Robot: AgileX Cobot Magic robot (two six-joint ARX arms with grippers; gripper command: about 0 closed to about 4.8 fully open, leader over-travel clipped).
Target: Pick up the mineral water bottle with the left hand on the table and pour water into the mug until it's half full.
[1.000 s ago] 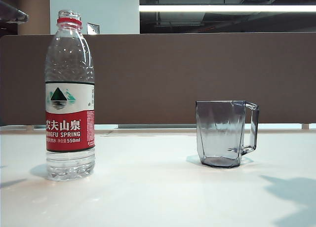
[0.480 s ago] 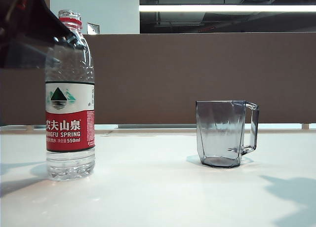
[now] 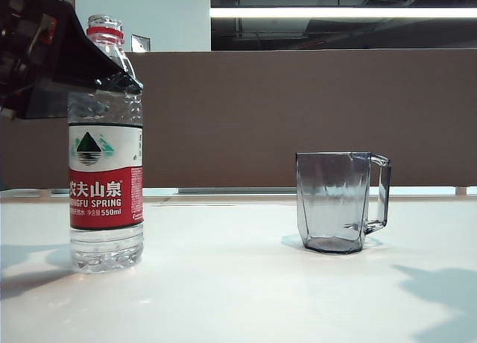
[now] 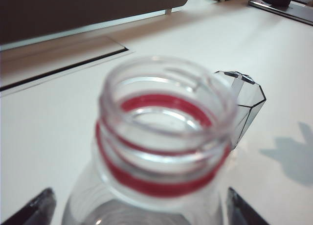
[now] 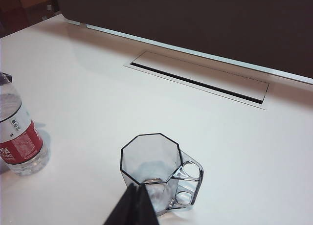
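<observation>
While the mineral water bottle (image 3: 106, 149) stood uncapped on the table (image 3: 238, 291), well apart from the mug (image 3: 339, 201), the left gripper (image 4: 139, 208) was seen spread wide around its shoulder. The right gripper (image 5: 134, 205) was pressed together clear of the mug.

Bright, even light — a ceiling strip lamp (image 3: 343, 12) glows at the far top. The glossy white table (image 3: 246, 283) shows soft sheen and pale grey shadows at its left and right edges. In the left wrist view the mineral water bottle (image 4: 164, 137) mouth is close and blurred — the mug (image 4: 247, 105) behind stays sharper.
</observation>
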